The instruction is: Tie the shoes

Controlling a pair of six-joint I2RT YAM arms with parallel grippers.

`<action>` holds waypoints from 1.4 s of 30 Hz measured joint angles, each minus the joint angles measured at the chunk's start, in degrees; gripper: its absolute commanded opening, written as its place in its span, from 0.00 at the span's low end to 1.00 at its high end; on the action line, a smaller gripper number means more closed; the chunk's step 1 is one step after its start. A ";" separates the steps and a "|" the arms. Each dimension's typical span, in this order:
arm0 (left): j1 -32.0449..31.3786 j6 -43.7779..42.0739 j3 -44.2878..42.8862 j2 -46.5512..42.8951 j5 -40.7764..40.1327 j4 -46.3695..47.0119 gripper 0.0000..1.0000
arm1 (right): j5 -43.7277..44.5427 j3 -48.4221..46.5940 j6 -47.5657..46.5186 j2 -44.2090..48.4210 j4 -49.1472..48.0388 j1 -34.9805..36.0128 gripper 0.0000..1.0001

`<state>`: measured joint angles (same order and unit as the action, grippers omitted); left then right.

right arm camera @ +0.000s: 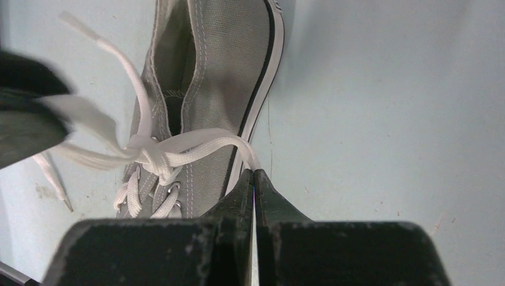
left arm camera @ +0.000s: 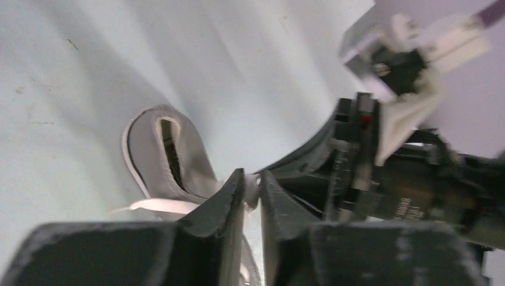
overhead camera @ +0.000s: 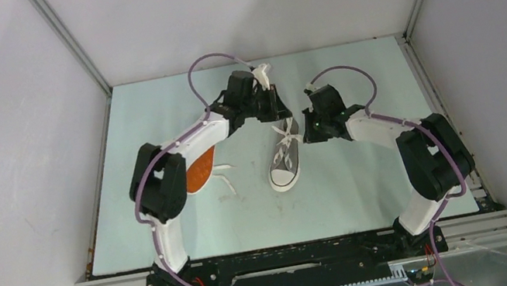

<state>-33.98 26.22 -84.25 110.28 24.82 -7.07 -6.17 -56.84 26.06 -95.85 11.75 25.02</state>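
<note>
Table (overhead camera: 368, 186), pale green, white walls on three sides.

Upright shoe (overhead camera: 286, 165): grey, stands near the middle of the table, white toe cap toward the arm bases, heel toward the back wall. It sits between the two grippers.

Second shoe (overhead camera: 200, 172): lies to the left of the first, well apart from it, orange sole up. The left arm covers most of it. Its loose laces (overhead camera: 226, 183) trail onto the table beside it.

Lace (right arm camera: 196, 143) of the upright shoe: white, crossed into a knot (right arm camera: 156, 159) over the upper eyelets. One strand runs right from the knot, another runs left. A free tip lies on the table to the left of the shoe.

Right gripper (right arm camera: 254, 176): fingers pressed together on the right-hand strand, just beside the shoe's white sole edge. From above, it sits just right of the shoe's heel end (overhead camera: 311, 131).

Left gripper (left arm camera: 252, 182): fingers nearly together, only a narrow slot between them, with a bit of white lace caught in the slot. From above, it hangs over the heel end of the shoe (overhead camera: 280, 111). The right wrist view shows it as a dark blur with the left-hand strand leading into it.

Left wrist view is motion-blurred; the shoe's heel opening (left arm camera: 170, 149) shows above and left of the fingertips.
</note>
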 measured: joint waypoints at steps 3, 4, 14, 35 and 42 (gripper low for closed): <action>0.46 1.33 -1.40 3.17 0.61 0.98 0.51 | -1.20 0.00 0.22 0.00 -0.57 -0.42 0.00; 0.79 1.95 -0.79 3.45 0.66 0.98 0.53 | -1.62 0.00 0.28 0.00 -0.76 -0.55 0.00; 2.91 -0.35 15.39 -10.82 -4.11 0.94 0.65 | -5.49 0.85 0.42 0.48 -2.75 -1.29 0.00; 2.60 -4.55 26.21 -11.96 -0.96 10.93 0.49 | -9.57 0.87 0.44 0.90 -3.80 -1.79 0.00; 1.42 -5.33 21.86 -6.38 0.90 12.52 0.40 | -10.16 0.87 0.46 0.90 -4.00 -1.81 0.00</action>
<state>-32.56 20.88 -62.39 103.90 25.71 5.45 -16.34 -55.96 26.52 -94.96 7.75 23.20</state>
